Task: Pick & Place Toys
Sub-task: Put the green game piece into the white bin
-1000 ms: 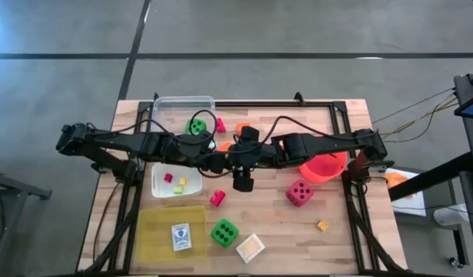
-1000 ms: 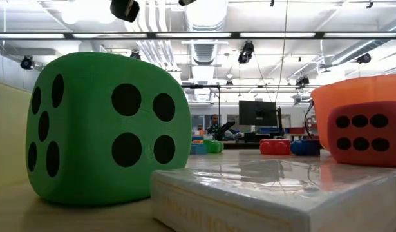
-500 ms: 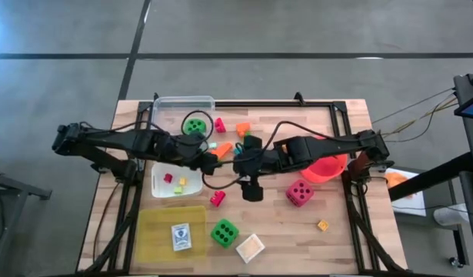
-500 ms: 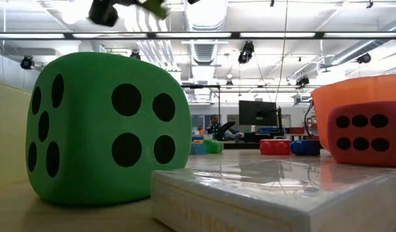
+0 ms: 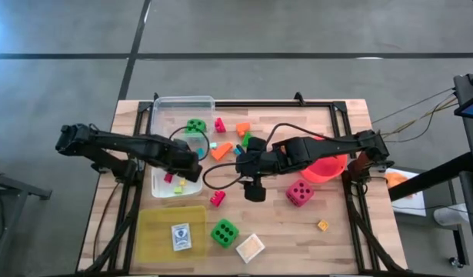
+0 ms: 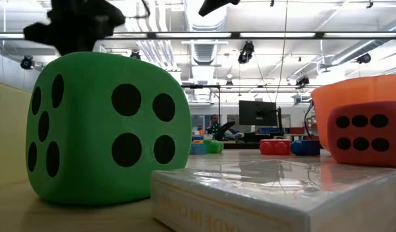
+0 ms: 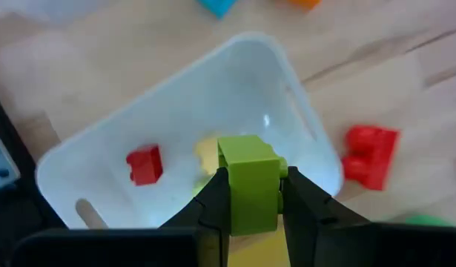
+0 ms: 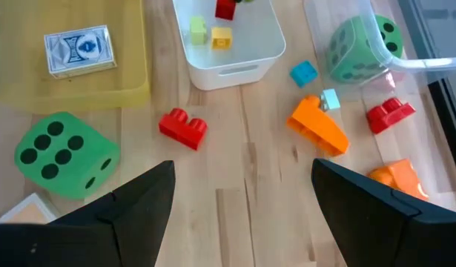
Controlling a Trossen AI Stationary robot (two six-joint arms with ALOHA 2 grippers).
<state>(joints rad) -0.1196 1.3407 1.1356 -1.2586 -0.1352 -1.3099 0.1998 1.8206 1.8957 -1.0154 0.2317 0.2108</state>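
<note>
The left end effector (image 7: 250,211), pinching a green block (image 7: 248,182), has swung from table centre to over the white tub (image 5: 155,187) at nine o'clock, ready to drop, while the right end effector (image 8: 239,200) hovers spread mid-table.

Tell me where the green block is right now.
The green block is clamped in the left gripper, held above the white tub near a yellow block inside; in the high view that is table's left-center.
</note>
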